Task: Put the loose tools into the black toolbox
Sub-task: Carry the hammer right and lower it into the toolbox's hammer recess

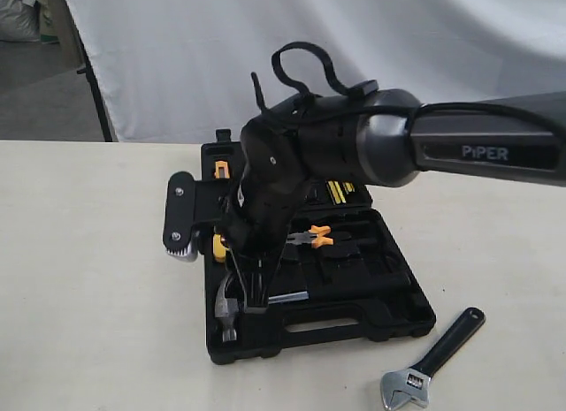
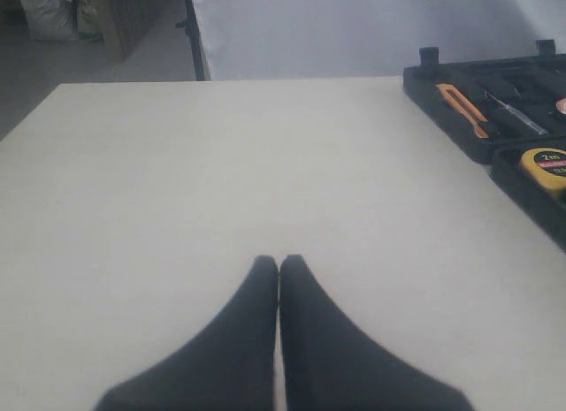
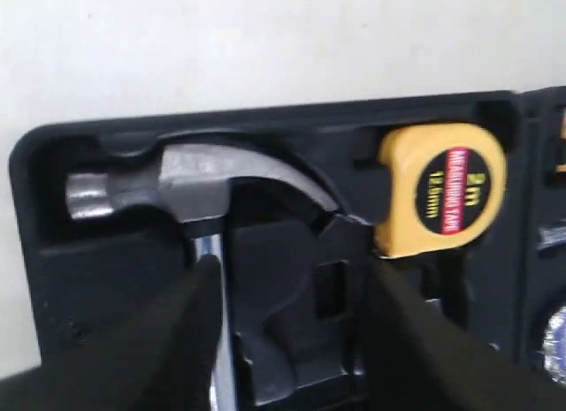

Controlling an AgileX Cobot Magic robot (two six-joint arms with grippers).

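Note:
The black toolbox (image 1: 354, 318) lies open on the table. The claw hammer (image 1: 228, 307) rests in a recess at the toolbox's front left corner, its steel head (image 3: 195, 181) clear in the right wrist view. My right gripper (image 3: 290, 268) hangs just over it, half open, jaws closing. The hammer's shaft runs along the inner edge of one finger (image 3: 190, 323). The adjustable wrench (image 1: 433, 358) lies on the table to the front right of the toolbox. My left gripper (image 2: 279, 261) is shut on nothing above bare table. A tape roll is partly in view.
A yellow tape measure (image 3: 442, 190) sits in its recess beside the hammer claw. Orange-handled pliers (image 1: 314, 237) lie in the toolbox middle. The right arm (image 1: 478, 150) spans the toolbox from the right. White cloth hangs behind the table.

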